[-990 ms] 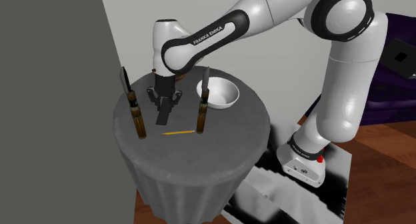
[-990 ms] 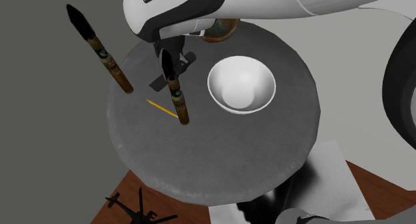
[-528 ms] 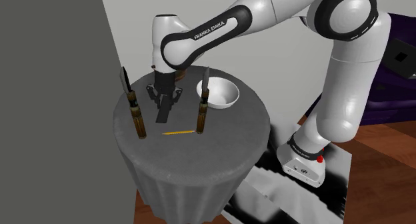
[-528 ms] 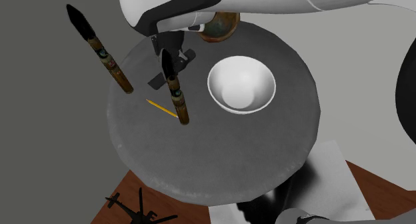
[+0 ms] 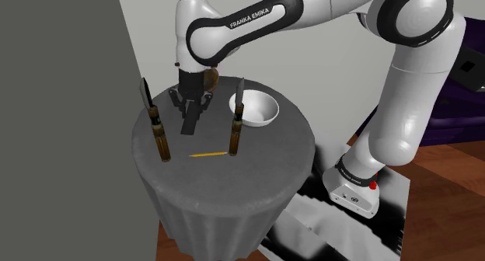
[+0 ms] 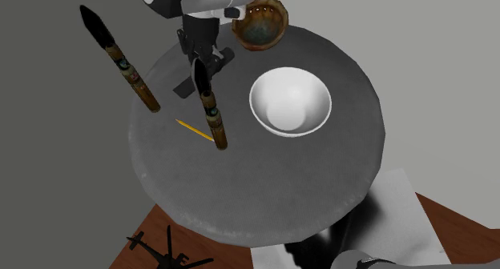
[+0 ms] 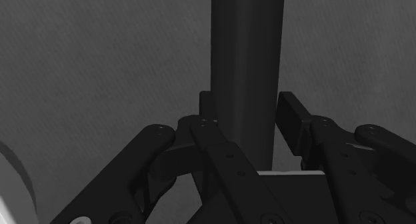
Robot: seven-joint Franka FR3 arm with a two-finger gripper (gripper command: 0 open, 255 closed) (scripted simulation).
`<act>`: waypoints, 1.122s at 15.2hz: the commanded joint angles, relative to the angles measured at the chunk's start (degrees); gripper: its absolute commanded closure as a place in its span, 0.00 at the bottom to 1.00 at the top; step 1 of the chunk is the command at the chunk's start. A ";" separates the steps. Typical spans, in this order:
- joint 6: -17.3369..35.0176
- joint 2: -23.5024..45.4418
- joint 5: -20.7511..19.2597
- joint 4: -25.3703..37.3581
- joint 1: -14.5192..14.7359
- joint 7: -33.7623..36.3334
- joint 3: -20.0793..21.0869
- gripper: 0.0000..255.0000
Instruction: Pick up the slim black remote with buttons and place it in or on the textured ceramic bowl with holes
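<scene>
The white arm point(image 5: 408, 112) bends over at the elbow and reaches toward the shoulder view's left, with the wrist pointing straight down. The black gripper point(image 5: 190, 106) hangs vertical, and its two fingers point(image 7: 297, 119) press on both sides of a slim black remote point(image 7: 245, 49).
</scene>
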 commanded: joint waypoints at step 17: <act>-12.34 -4.39 0.97 8.28 -0.54 1.40 0.46 1.00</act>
